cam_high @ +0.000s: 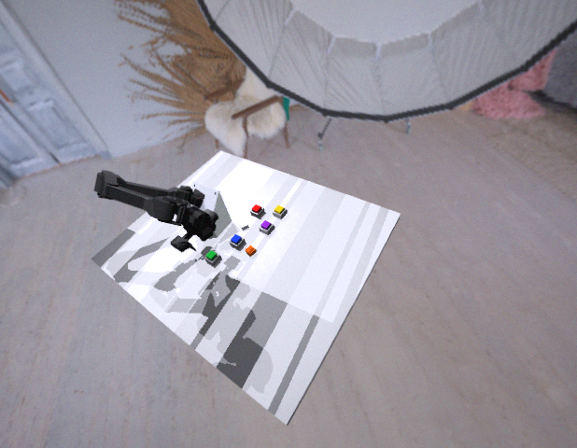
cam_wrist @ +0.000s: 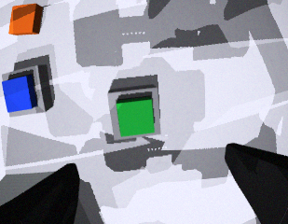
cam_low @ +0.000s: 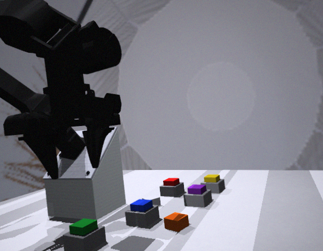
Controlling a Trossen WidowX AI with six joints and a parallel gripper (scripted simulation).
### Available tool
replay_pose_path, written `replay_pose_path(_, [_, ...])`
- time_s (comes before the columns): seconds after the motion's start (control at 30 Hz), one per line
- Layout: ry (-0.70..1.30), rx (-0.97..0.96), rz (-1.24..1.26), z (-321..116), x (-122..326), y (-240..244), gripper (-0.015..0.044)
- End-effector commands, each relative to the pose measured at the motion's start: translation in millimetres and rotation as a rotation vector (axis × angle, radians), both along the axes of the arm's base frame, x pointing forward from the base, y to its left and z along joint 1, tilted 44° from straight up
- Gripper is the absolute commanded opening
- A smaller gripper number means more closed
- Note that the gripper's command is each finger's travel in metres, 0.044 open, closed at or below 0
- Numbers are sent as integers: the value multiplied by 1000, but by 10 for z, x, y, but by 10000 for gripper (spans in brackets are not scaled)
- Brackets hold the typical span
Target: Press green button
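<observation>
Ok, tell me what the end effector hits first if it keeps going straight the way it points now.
Probably the green button. The open end effector points down at the mat, and in the wrist view the button sits just ahead, between the fingers. Depth is unclear, so a fingertip may meet the mat beside it first.
</observation>
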State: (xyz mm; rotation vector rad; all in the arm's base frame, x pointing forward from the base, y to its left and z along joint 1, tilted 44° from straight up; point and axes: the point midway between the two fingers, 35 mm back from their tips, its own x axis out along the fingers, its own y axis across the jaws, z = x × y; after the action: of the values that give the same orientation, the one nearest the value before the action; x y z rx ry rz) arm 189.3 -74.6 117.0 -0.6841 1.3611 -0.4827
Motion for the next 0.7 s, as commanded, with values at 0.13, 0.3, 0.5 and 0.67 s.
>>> replay_pose_path(0.13, [18,-1,3,-447,67,-380,190])
replay_pose_path(0.3, [18,-1,3,-447,67,-380,59])
replay_pose_path(0.5, [18,-1,3,-447,67,-380,20])
replay_pose_path(0.67, [18,-1,3,-447,67,-380,20])
